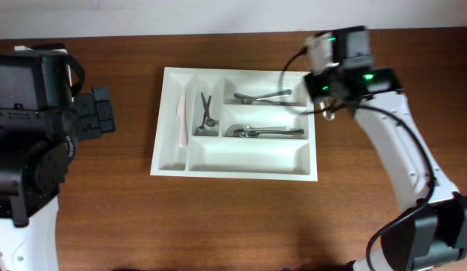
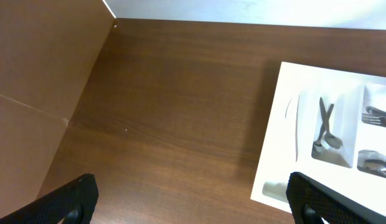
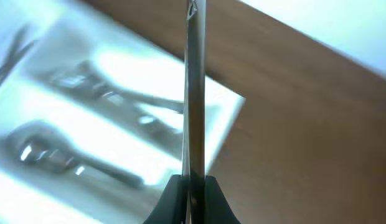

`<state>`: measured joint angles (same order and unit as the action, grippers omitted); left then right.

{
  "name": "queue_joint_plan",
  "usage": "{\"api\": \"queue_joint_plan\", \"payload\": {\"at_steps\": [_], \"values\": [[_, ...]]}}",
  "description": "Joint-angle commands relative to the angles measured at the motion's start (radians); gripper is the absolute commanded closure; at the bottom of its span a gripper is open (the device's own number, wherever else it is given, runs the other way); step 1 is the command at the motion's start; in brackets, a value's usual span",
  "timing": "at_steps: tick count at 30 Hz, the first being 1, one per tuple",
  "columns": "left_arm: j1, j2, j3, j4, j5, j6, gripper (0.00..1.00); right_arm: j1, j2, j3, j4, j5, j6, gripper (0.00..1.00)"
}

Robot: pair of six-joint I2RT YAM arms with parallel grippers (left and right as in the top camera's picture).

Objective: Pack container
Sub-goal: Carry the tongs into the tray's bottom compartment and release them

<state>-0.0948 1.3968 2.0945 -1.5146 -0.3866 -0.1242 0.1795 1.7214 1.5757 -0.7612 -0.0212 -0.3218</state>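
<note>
Two end effectors share the work. The left end effector (image 1: pixel 105 111) hovers over the bare table (image 1: pixel 128 203) at the 9 o'clock side of the container, fingers spread wide and holding nothing. The container (image 1: pixel 233 175) lies flat at mid-table, its long side running from 9 to 3 o'clock. Its compartments, left to right, hold a pale knife (image 1: pixel 181 120) in the first narrow slot, a small spoon and fork lying crossed in the second, forks (image 1: pixel 264 96) in the 12 o'clock long bay and spoons (image 1: pixel 264 132) in the middle bay. The 6 o'clock bay is empty. The right end effector (image 1: pixel 329 105) hangs above the container's 2 o'clock corner, fingers pressed together on a thin metal utensil (image 3: pixel 193 93). The wrist view shows it edge-on, so its type cannot be read. By judgement, the step in hand is carrying one more utensil to its bay. The next move calls for travel toward 9 o'clock over the chosen bay, turning the utensil to lie along it, lowering, then release.
</note>
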Motion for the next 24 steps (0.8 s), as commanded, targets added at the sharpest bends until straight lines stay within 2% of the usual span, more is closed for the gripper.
{"api": "queue_joint_plan", "payload": {"at_steps": [1, 3, 7, 18, 24], "values": [[0.004, -0.006, 0.006, 0.002, -0.013, 0.005, 0.01, 0.096, -0.003, 0.021, -0.028, -0.036, -0.282, 0.96], [0.004, -0.006, 0.006, 0.002, -0.013, 0.005, 0.01, 0.144, -0.001, 0.021, -0.051, -0.036, -0.354, 0.96], [0.004, -0.006, 0.006, 0.002, -0.013, 0.005, 0.01, 0.211, 0.012, 0.015, -0.084, -0.039, -0.406, 0.96], [0.004, -0.006, 0.006, 0.002, -0.013, 0.005, 0.01, 0.27, 0.152, 0.008, -0.208, -0.134, -0.407, 0.96], [0.004, -0.006, 0.006, 0.002, -0.013, 0.005, 0.01, 0.319, 0.182, 0.006, -0.22, -0.147, -0.408, 0.96]]}}
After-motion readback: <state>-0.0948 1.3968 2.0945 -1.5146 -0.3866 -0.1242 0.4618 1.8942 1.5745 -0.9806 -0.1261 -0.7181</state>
